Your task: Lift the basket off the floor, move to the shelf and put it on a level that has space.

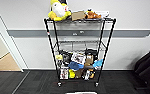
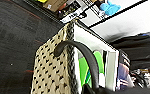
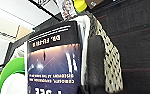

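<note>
I hold the basket (image 2: 53, 67) between my two claws, though I cannot tell their grip, with the shelf (image 1: 79, 50) far ahead.

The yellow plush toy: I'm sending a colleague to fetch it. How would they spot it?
Find the tall black wire rack against the white wall, on the dark carpet. Look at its topmost tier, left end. The yellow and white plush toy sits there, bigger and brighter than the brown cardboard box and the small orange-brown toy beside it.
</note>
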`<state>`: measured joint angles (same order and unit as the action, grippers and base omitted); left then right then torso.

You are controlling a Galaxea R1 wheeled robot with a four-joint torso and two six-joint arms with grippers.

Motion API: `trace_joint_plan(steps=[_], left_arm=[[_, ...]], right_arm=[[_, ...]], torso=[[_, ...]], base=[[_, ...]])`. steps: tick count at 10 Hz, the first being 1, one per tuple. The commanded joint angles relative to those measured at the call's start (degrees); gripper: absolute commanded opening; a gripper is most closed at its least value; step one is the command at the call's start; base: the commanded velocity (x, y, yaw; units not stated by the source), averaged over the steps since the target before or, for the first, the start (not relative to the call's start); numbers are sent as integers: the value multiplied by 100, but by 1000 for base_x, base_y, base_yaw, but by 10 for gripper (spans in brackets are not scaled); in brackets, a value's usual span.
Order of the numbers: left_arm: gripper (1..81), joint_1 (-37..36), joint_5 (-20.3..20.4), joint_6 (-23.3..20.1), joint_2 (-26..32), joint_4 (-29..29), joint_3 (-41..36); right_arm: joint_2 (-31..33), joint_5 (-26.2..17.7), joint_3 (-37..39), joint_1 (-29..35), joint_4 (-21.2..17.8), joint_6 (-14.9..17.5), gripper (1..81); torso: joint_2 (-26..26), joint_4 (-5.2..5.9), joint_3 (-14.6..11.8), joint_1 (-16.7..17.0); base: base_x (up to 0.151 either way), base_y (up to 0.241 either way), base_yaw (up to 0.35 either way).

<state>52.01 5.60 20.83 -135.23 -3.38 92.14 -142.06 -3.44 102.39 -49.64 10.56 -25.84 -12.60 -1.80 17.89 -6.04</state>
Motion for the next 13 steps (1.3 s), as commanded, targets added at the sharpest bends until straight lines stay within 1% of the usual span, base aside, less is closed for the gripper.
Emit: trace_joint_plan(steps=[1,3,4,5,6,8,11,12,13], left_arm=[[10,-731,100,17,118,-31,-266],[10,-731,100,17,101,-31,-240],[10,-731,100,17,101,-31,-222],[10,-731,100,17,101,-31,-213],[10,-731,100,17,101,-40,-213],[10,-687,100,17,101,-31,-213],[10,-687,108,26,101,-14,-213],[10,-687,126,26,118,-14,-248],[10,-687,161,17,162,-14,-310]], right_arm=[[87,265,-352,749,-1,-26,10],[87,265,-352,749,-1,-26,10],[87,265,-343,757,-1,-26,10],[87,265,-352,758,-1,-26,10],[78,265,-352,758,-1,-26,10],[78,273,-361,749,8,-26,10],[78,265,-422,749,16,-26,10],[95,265,-475,749,17,-17,10],[113,265,-546,775,25,-17,10]], torso=[[553,0,0,356],[949,0,0,604],[1139,0,0,604],[763,0,0,461],[938,0,0,505],[1067,0,6,522],[1065,0,6,533],[1065,0,-346,533],[1067,0,-420,533]], base=[[0,0,0],[0,0,0],[0,0,0],[0,0,0],[0,0,0],[0,0,0],[0,0,0],[0,0,0],[0,0,0]])
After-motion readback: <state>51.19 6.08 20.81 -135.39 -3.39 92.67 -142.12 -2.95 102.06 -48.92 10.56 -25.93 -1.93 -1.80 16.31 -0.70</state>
